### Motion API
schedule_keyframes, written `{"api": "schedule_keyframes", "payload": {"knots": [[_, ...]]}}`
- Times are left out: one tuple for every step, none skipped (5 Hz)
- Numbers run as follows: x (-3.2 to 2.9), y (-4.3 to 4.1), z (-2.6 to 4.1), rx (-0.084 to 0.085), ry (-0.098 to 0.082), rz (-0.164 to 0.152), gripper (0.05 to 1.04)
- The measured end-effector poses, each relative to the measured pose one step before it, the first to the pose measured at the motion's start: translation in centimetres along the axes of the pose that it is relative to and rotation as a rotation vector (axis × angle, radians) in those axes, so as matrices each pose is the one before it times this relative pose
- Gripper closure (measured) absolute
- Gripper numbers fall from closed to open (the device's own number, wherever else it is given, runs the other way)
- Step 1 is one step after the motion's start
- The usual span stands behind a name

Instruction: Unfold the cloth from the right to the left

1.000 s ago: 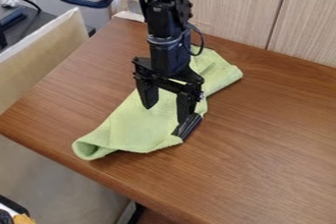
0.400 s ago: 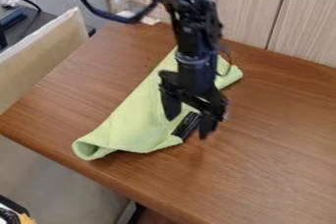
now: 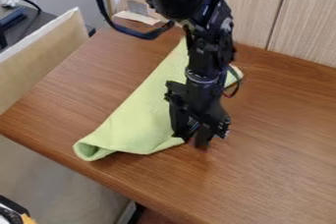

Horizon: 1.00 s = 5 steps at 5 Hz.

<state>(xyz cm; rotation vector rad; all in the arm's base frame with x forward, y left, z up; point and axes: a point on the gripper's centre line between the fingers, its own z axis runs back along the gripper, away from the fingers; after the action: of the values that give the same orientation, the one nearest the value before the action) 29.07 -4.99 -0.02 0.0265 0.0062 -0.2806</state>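
I can't tell whether my angular black end effector point(image 3: 191, 139) is gripping; too shallow a bite at four o'clock could drop the folded pale-green fabric cloth point(image 3: 134, 125).

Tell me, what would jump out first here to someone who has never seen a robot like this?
Probably the jointed black robot arm, coming in from the top edge, with its black gripper hanging at the cloth's near right-hand edge. Next comes the pale green cloth, bright against the brown wood-grain tabletop, stretching diagonally behind the arm, its lower left corner curled over.
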Motion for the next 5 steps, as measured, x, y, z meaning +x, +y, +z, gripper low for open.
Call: {"api": "schedule_keyframes", "payload": {"knots": [[0.094, 0.742, -0.23, 0.0151, -0.0032, 0.026, 0.693], [-0.119, 0.768, -0.057, 0.003, 0.0012, 0.0242, 0.901], [0.166, 0.035, 0.124, -0.019, -0.0037, 0.0061, 1.004], [0.365, 0.506, 0.451, -0.0261, 0.0197, 0.0176, 1.018], [1.003, 2.764, 1.387, -0.0372, -0.0212, 0.0474, 1.019]]}}
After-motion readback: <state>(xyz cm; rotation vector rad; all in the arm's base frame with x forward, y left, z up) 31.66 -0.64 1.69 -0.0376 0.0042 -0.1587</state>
